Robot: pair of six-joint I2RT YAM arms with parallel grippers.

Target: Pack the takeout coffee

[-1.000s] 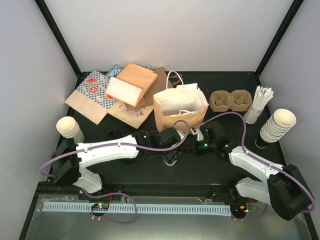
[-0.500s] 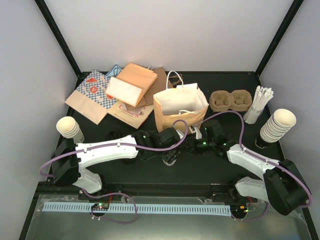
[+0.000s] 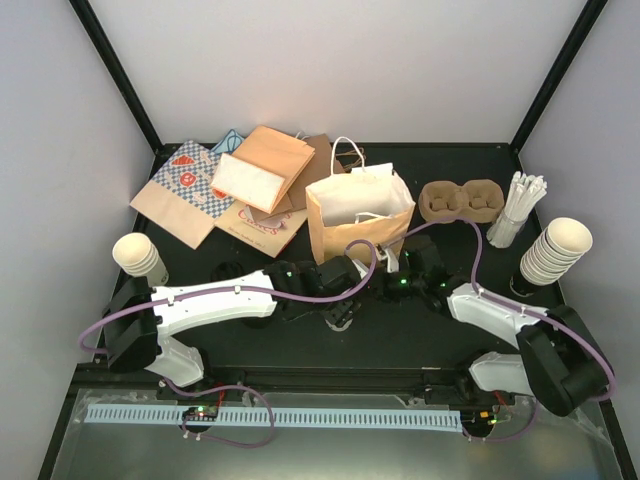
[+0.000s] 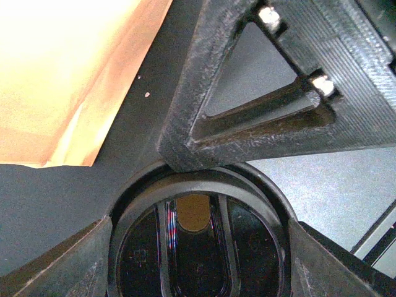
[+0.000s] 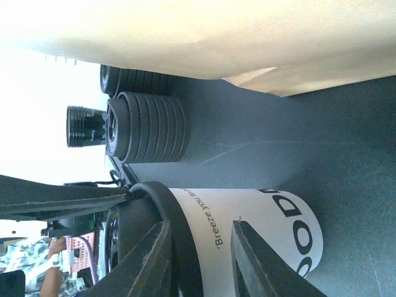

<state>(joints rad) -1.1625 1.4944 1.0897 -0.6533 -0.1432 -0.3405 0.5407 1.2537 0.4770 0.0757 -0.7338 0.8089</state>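
The takeout coffee cup is cream with black lettering and stands on the black table in front of the paper bag. It is capped with a black lid. In the top view the two grippers hide it. My left gripper is above it, its fingers closed against both sides of the lid. My right gripper is at the cup's right side. Its jaws are apart in the right wrist view, with the lid rim and upper cup wall just beyond the fingertips. The brown two-cup carrier sits at the back right, empty.
An open brown paper bag stands just behind the grippers. A stack of black lids sits left of the cup. Lidless cup stacks stand at the left and right. Straws and flat bags lie at the back.
My right arm has slid left and closed in on the cup. My left arm has stayed put over the lid.
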